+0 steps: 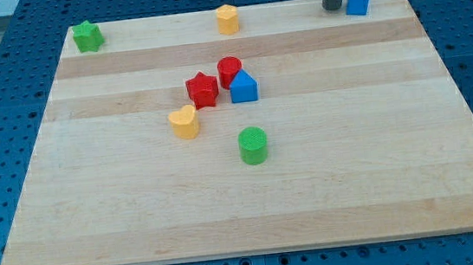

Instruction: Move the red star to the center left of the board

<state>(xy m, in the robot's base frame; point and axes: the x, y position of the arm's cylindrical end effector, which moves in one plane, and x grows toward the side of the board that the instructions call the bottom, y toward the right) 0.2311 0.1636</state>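
The small red star-shaped block (202, 90) is found near the middle of the pale wooden board, the surface (380, 179), slightly toward the view's left of centre. It is crowded: a red cylinder block (230, 70) sits touching or just beside it at its upper right, a blue house-shaped block (243, 87) lies just to its right, and a yellow heart-like block (184, 121) rests near its lower left. A green cylinder block (253, 145) stands lower down, apart from the cluster.

My tip (332, 7) is placed at the view's top right, just beside a blue cube block (358, 0) and well apart from the star. No gripper is fitted, so nothing is clenched or released; only pushing is possible.

For a clean push, the tip is best brought round to the star's right side, entered between star and blue block if the gap allows, so that the star alone is driven leftward. The yellow block should be passed above, lest it be dragged along. A green star block (86, 36) and a yellow hexagonal block (226, 19) at the top edge are not in the way.
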